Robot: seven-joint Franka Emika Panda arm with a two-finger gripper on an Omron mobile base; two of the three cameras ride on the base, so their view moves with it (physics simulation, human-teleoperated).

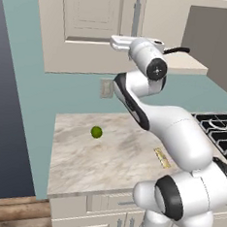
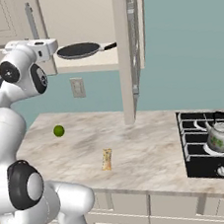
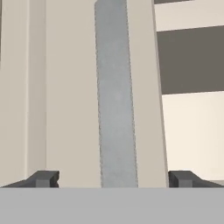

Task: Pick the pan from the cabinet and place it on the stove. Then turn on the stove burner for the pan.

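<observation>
My tool (image 3: 113, 178) is spread wide and holds nothing, its two tips low in the hand view on either side of the silver bar handle (image 3: 115, 96) of the cabinet (image 1: 88, 30). The pan (image 2: 79, 50) lies on the open cabinet's shelf, upper middle of the right base view, handle pointing right. The stove (image 2: 208, 147) sits at lower right of that view, a lime (image 2: 58, 131) on the worktop (image 2: 138, 145) at left.

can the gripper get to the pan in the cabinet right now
Probably not yet. The open gripper faces the closed left door's handle, and that door stands between it and the pan on the shelf. The right door is open, so that side looks free.
</observation>
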